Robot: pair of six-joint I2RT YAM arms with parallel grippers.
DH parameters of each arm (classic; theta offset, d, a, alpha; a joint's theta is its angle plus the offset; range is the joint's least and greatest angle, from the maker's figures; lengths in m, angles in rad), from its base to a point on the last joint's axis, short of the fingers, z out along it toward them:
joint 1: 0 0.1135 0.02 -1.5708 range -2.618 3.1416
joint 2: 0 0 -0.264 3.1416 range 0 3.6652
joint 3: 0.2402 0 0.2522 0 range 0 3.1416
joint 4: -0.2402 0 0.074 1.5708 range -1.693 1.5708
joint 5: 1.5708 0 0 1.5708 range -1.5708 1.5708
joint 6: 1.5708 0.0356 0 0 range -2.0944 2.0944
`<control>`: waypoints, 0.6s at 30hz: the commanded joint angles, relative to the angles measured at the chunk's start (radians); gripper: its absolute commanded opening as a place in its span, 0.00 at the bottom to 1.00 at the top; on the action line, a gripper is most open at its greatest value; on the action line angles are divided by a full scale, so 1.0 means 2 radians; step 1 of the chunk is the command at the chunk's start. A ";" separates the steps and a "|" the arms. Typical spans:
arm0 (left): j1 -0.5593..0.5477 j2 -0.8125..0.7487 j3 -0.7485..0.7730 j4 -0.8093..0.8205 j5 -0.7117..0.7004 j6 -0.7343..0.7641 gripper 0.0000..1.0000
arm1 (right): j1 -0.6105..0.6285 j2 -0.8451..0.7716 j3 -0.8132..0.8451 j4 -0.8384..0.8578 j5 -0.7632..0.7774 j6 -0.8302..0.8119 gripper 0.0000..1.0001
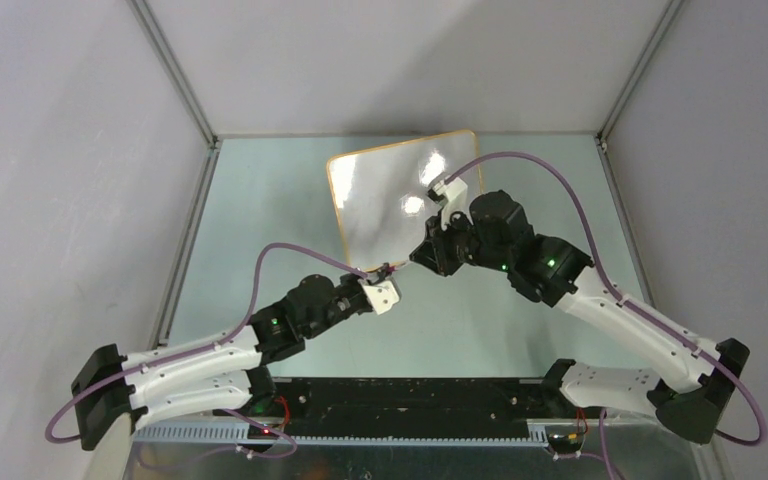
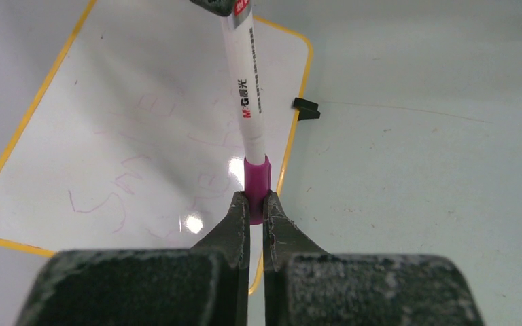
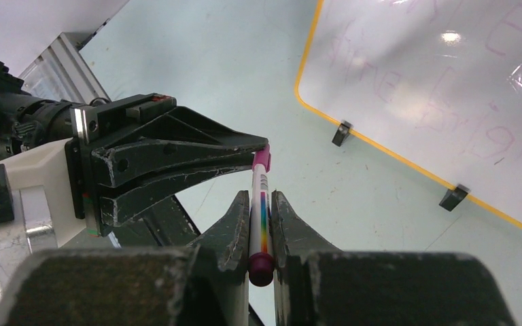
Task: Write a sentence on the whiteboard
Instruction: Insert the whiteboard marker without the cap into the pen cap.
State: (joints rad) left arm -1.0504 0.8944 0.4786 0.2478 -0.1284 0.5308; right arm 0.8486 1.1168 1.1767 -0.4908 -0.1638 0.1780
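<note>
Grey walls stand around a pale green table (image 1: 260, 200). Your glossy white whiteboard with a thin orange-yellow frame (image 1: 390, 195) lies at its far middle. It looks light, stiff and slippery, so grab an edge. Your left claw (image 2: 257, 204) pinches the pink cap (image 2: 257, 178) of a thin white marker pen (image 2: 247, 88); your right claw (image 3: 262, 202) pinches its body.

The whiteboard (image 1: 390, 200) is glossy white, mirroring lamp glare; its thin orange-yellow frame (image 3: 394, 156) is smooth, and its black clip feet (image 3: 454, 197) look like matt plastic. The marker (image 2: 248, 88) has a smooth white plastic barrel and a magenta plastic cap (image 2: 257, 178). The fingers (image 2: 231, 231) of the left gripper (image 2: 257, 207) and of the right gripper (image 3: 262, 204) are dark, matt and rough, scuffed pale at the edges. The table (image 2: 414, 190) is smooth pale green with a dull sheen and small scratches.
</note>
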 commanded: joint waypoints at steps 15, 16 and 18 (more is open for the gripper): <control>0.001 0.023 -0.066 0.232 0.025 -0.122 0.00 | 0.105 0.096 0.040 -0.080 0.163 -0.044 0.00; 0.001 0.027 -0.067 0.252 0.027 -0.126 0.00 | 0.108 0.100 0.040 -0.082 0.167 -0.041 0.00; 0.001 0.038 -0.069 0.281 0.031 -0.138 0.00 | 0.111 0.109 0.034 -0.077 0.172 -0.035 0.00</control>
State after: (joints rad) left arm -1.0412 0.9565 0.3180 0.4709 -0.1184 0.3355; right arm 1.0531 1.2865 1.2438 -0.5797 0.1299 0.1005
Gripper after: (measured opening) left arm 0.032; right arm 0.142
